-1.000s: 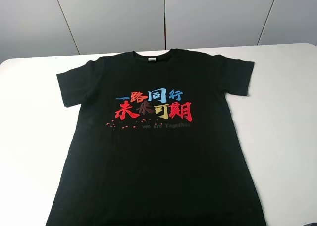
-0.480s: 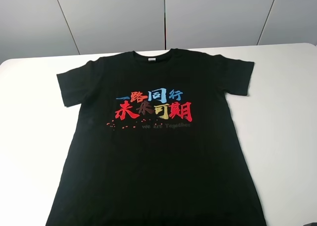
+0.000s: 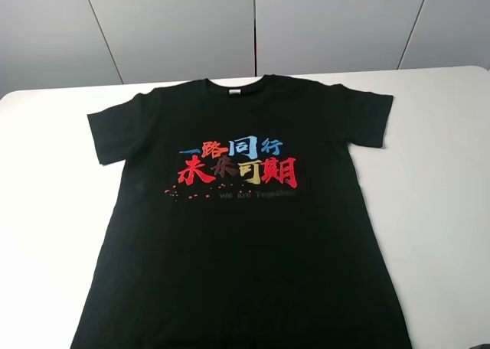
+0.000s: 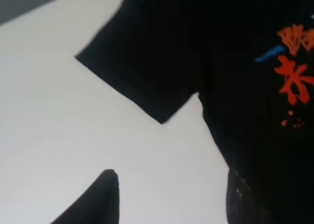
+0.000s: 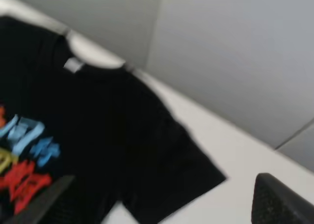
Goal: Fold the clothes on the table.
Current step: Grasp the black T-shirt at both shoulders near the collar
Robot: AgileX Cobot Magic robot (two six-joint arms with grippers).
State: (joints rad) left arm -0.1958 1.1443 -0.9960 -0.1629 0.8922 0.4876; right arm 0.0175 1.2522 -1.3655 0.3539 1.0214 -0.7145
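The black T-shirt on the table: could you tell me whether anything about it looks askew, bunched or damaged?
Nothing stands out. The black T-shirt lies flat, print up, on the white table, both sleeves spread, collar toward the far edge. Its hem runs out of the exterior view, so that part is unchecked.

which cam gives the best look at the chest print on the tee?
Exterior high: the whole chest print is in frame, sharp, on the flat black tee. Left wrist catches only a few red and blue characters, cropped. Right wrist shows part of it, blurred.
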